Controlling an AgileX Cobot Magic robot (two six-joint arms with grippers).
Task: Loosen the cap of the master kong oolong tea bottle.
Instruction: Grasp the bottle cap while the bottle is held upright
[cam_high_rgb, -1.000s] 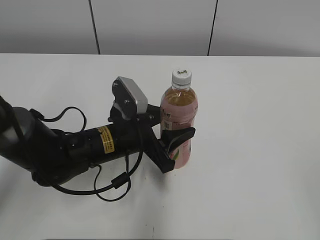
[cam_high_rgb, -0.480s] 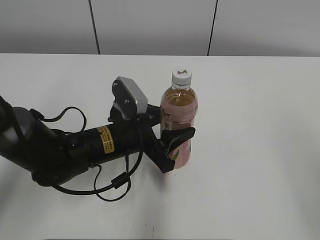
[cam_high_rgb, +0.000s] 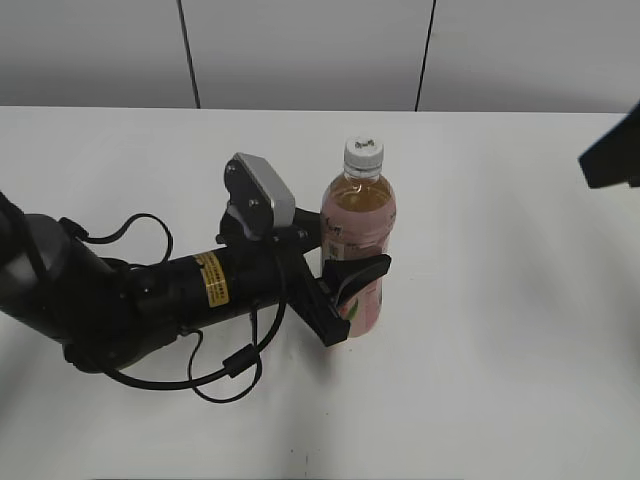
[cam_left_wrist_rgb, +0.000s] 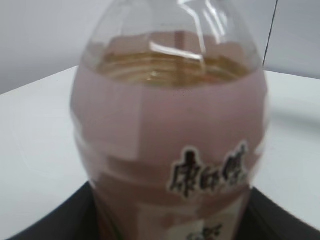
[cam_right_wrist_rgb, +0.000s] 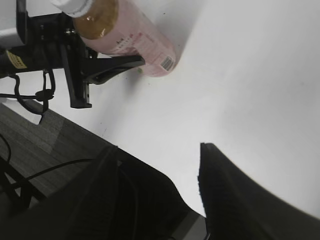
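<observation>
the right pincer (cam_high_rgb: 612, 150) edges into view at far right, fingers apart, likely bound for the cap (cam_high_rgb: 363, 153). the left pincer (cam_high_rgb: 345, 285) stays clamped on the master kong oolong tea bottle (cam_high_rgb: 357, 245), upright mid-bench (cam_high_rgb: 500, 350).

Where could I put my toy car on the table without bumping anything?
The table is bare right of the bottle, and also in front of it. The back strip behind the cap is free too. The left side is crowded: the left pincer grips the bottle, with its arm and cables behind.
</observation>
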